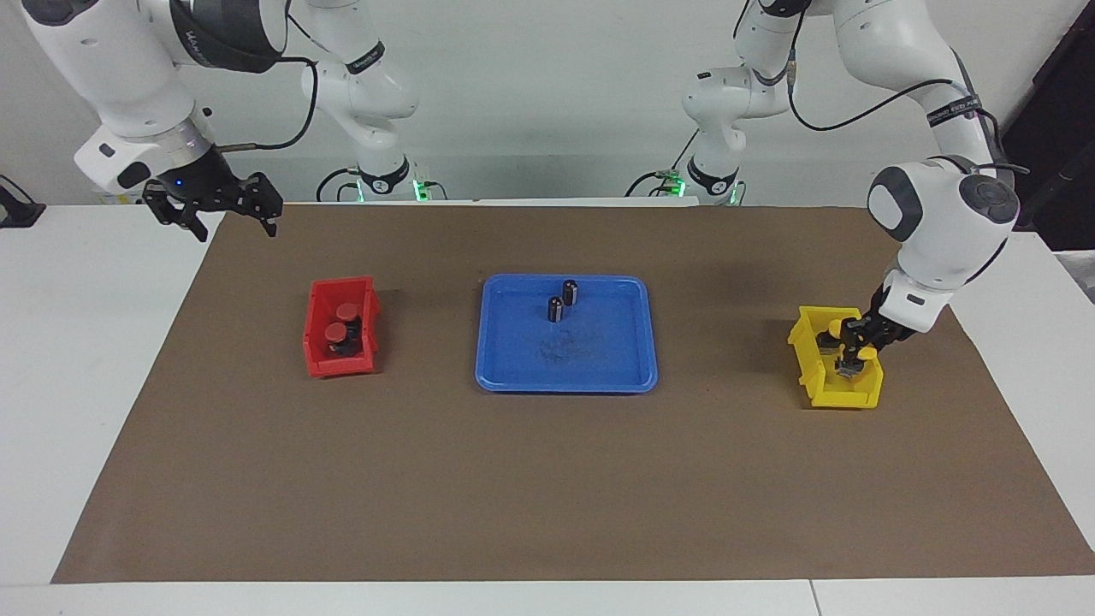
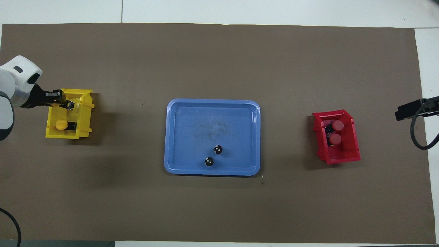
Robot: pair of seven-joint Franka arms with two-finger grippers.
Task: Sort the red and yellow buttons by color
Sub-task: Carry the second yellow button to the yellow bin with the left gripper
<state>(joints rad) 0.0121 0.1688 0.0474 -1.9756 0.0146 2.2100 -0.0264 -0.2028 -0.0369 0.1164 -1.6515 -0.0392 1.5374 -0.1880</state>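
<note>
I see the counter [image 1: 103, 342] under a brown mat [image 1: 547, 479], with a blue tray [image 1: 599, 359] mid-mat holding two dark cylinders [image 1: 562, 301]. The red bin [image 1: 318, 346] at the right arm's end holds both red buttons [image 1: 340, 321]. The yellow bin [image 1: 813, 376] at the left arm's end holds one yellow button [image 2: 61, 124]. My left hand [image 1: 851, 351] is down in that bin, pinching the second yellow button [image 1: 866, 352]. My right hand [image 1: 218, 205] waits spread over the mat's edge.

Blue tray [image 1: 513, 376] holds two dark cylinders [image 1: 562, 301] on brown mat [image 1: 547, 496].
</note>
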